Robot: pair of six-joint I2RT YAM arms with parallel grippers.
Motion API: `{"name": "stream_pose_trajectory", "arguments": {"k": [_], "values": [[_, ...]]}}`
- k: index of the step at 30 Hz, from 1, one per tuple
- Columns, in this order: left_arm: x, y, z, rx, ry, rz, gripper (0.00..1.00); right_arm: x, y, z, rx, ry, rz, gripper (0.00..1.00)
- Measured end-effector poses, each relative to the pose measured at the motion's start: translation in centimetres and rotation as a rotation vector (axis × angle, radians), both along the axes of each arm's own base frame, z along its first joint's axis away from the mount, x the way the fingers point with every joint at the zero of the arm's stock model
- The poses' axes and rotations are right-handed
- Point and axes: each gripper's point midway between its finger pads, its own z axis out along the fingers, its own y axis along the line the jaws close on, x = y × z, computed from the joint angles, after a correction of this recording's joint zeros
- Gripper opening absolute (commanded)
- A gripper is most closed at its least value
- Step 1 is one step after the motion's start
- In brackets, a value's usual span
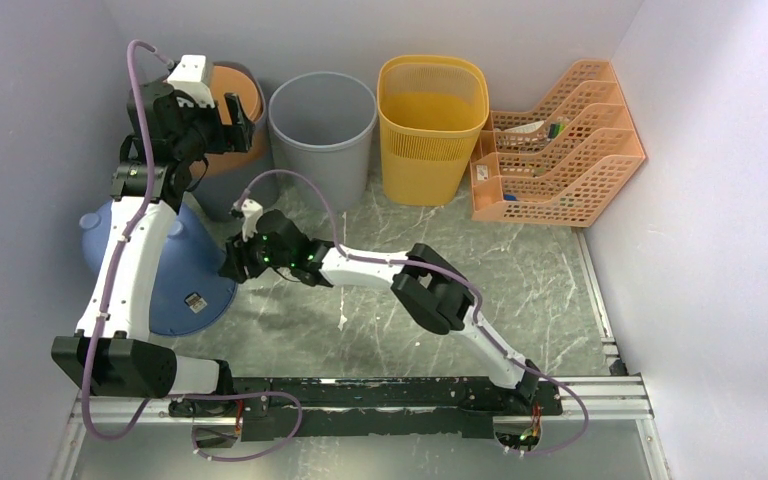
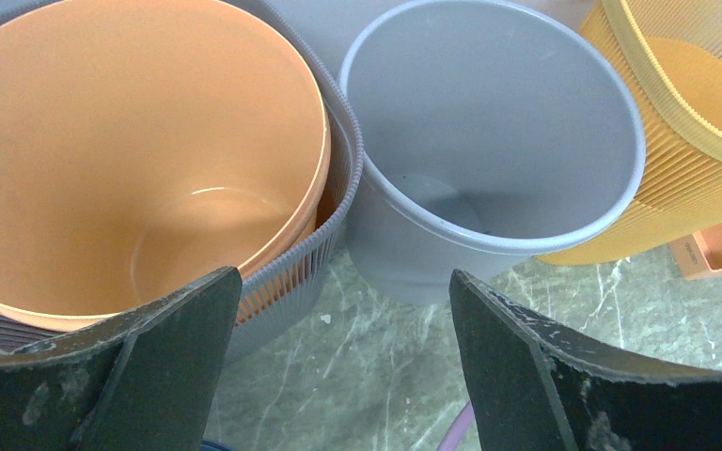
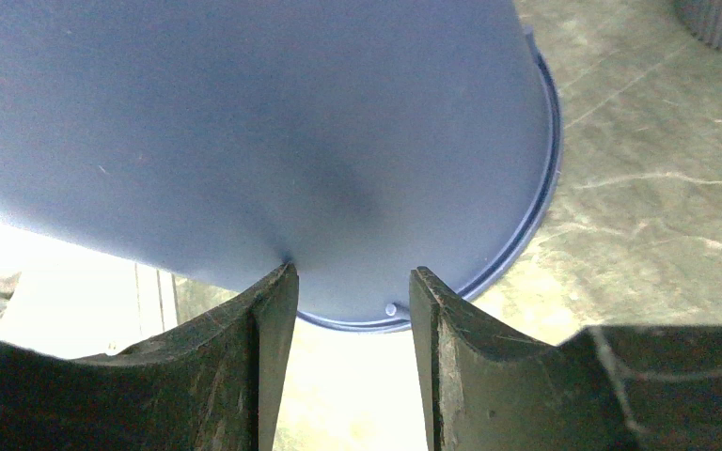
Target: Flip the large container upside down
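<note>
The large blue container (image 1: 175, 270) sat close to the left edge of the worktop (image 1: 520, 270), about midway between its near and far edges, with its wide rim down on the marble and its narrower closed end up. By my reading the flip itself looked as good as done. My right gripper (image 1: 232, 265) was level with the container's side wall, on the side facing the middle of the worktop. On the right wrist camera its fingers (image 3: 273, 357) were parted by a modest gap with nothing between them, and the blue wall (image 3: 244, 122) filled the view just past the tips. I could not tell whether a tip was actually touching it. The left gripper (image 1: 243, 122) hung spread wide and empty over the orange bin (image 2: 141, 141) nested in the ribbed grey bin (image 2: 329, 235) at the far left corner, with the plain grey bucket (image 2: 498, 122) just beside them. The left forearm crossed above the blue container. To finish well, I judged I should first confirm the rim was seated flat all the way round, since only the near arc of it showed on the wrist camera. Then I would draw the right gripper straight back toward the middle of the worktop, keeping the fingers apart so that neither dragged the smooth, light wall. A sideways nudge could slide the container toward the left edge or tip it up against the left arm, so I wanted any retreat slow and square.
</note>
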Motion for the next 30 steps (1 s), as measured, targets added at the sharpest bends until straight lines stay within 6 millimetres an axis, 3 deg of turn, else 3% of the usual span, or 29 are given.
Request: {"name": "stream_pose_trajectory", "arguments": {"k": [4, 6, 8, 11, 14, 18, 20, 25, 30], "values": [[0.0, 0.0, -0.3, 0.001, 0.006, 0.001, 0.95, 1.6, -2.2, -1.7, -0.069, -0.013, -0.071, 0.48], [0.0, 0.0, -0.7, 0.001, 0.014, 0.001, 0.95, 3.3, -4.9, -2.4, -0.135, -0.017, -0.141, 0.48], [0.0, 0.0, -1.0, 0.002, 0.021, 0.001, 0.94, 5.3, -7.8, -1.9, -0.19, -0.041, -0.217, 0.49], [0.0, 0.0, -1.0, 0.001, 0.022, 0.002, 0.94, 8.1, -11.6, 1.3, -0.248, -0.127, -0.321, 0.49], [0.0, 0.0, -1.0, -0.006, 0.022, 0.004, 0.94, 10.3, -15.1, 7.5, -0.271, -0.252, -0.425, 0.49], [0.1, 0.0, -0.8, -0.014, 0.017, 0.006, 0.94, 11.4, -17.9, 15.3, -0.25, -0.392, -0.526, 0.5], [0.1, 0.0, -0.9, -0.014, 0.018, 0.006, 0.94, 11.7, -19.2, 17.7, -0.249, -0.436, -0.566, 0.5], [0.1, 0.0, -1.0, -0.014, 0.02, 0.006, 0.94, 14.2, -22.6, 20.3, -0.292, -0.487, -0.669, 0.51], [0.1, 0.0, -1.0, -0.014, 0.02, 0.006, 0.94, 20.0, -27.7, 21.7, -0.342, -0.49, -0.816, 0.54]]}}
